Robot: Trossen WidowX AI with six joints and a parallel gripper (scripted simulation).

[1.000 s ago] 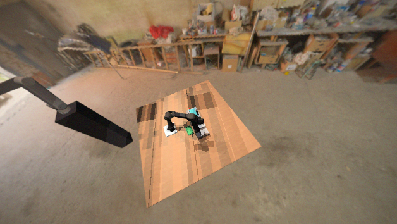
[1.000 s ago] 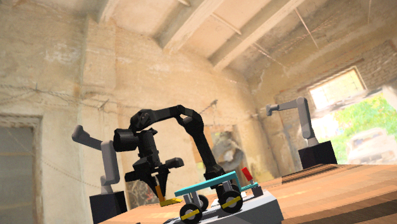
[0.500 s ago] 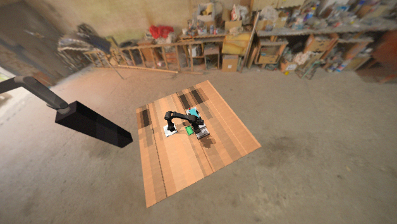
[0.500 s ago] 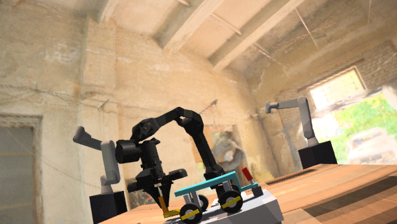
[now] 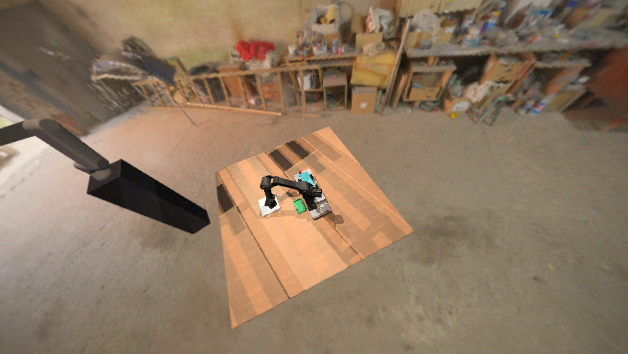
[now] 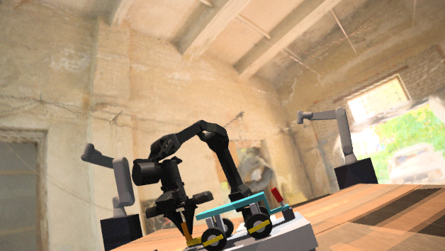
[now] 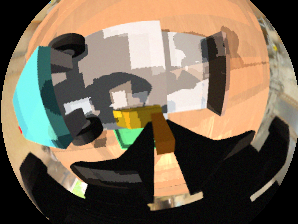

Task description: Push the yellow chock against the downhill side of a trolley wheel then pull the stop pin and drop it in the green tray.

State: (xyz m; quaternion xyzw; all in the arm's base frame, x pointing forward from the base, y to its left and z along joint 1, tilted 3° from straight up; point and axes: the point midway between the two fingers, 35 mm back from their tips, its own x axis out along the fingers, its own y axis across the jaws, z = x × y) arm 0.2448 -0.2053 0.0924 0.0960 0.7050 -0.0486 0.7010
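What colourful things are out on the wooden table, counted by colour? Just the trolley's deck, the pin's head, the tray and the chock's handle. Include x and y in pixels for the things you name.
Turquoise: 1, deck (image 5: 307, 178) (image 6: 230, 205) (image 7: 31, 97)
Red: 1, pin head (image 6: 276, 195)
Green: 1, tray (image 5: 299, 206) (image 7: 128, 139)
Orange: 1, chock handle (image 6: 186, 231) (image 7: 163, 134)
Total: 4

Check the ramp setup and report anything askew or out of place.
Nothing looks damaged or spilled. The trolley stands upright on its wheels, and the red-headed stop pin is in place at the uphill end. The gripper grips the chock by its orange handle. Nothing stands out.
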